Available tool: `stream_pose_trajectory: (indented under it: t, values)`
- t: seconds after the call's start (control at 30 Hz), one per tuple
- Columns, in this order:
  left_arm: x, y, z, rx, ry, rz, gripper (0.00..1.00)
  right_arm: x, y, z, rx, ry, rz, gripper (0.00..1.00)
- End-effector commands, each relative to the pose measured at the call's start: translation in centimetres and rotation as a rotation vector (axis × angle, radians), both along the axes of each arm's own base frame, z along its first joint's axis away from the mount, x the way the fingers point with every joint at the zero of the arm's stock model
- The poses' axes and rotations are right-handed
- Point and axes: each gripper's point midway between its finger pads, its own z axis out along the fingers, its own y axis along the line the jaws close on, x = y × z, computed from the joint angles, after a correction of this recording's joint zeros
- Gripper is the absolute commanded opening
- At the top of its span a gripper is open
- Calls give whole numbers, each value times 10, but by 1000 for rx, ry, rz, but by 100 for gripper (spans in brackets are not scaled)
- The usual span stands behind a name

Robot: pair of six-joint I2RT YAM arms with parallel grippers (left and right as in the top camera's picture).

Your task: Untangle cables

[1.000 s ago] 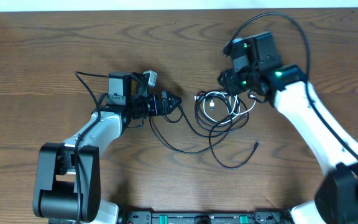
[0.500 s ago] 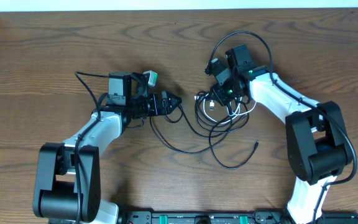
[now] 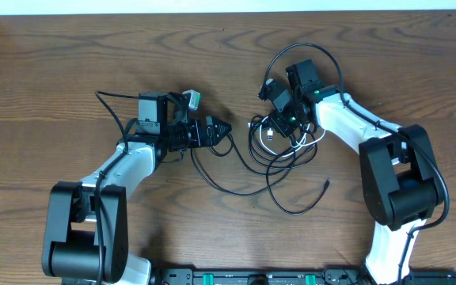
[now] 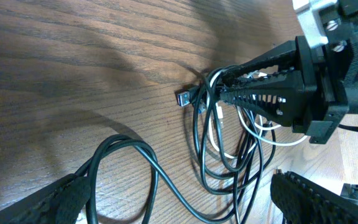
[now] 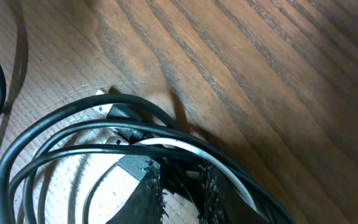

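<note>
Overhead, the cables (image 3: 279, 154) lie tangled just right of the desk's (image 3: 54, 71) middle: black loops, a white strand (image 3: 320, 137) on their 3 o'clock edge, and one loose plug end (image 3: 326, 184) trailing toward 5 o'clock. My right claw (image 3: 275, 124) sits on the tangle's 12 o'clock side, pinched narrow on black strands. My left claw (image 3: 222, 127) rests at 9 o'clock of the heap, spread wide and holding nothing, with a black loop on the desk between its fingers.
</note>
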Motion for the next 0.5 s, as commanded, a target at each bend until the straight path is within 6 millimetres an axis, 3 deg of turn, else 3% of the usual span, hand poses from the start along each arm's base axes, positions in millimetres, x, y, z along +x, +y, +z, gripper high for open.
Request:
stream_pose_trajectory:
  t: [0.0,0.33,0.47]
  values:
    - [2,0,4,4,-19,-9,99,2,-3,-9,-26,4,-20,22]
    - [2,0,4,4,-19,-9,99,15,1,42,38,-53,-98,21]
    - [2,0,4,4,-19,-9,99,20,-3,44,28,-73,-108,27]
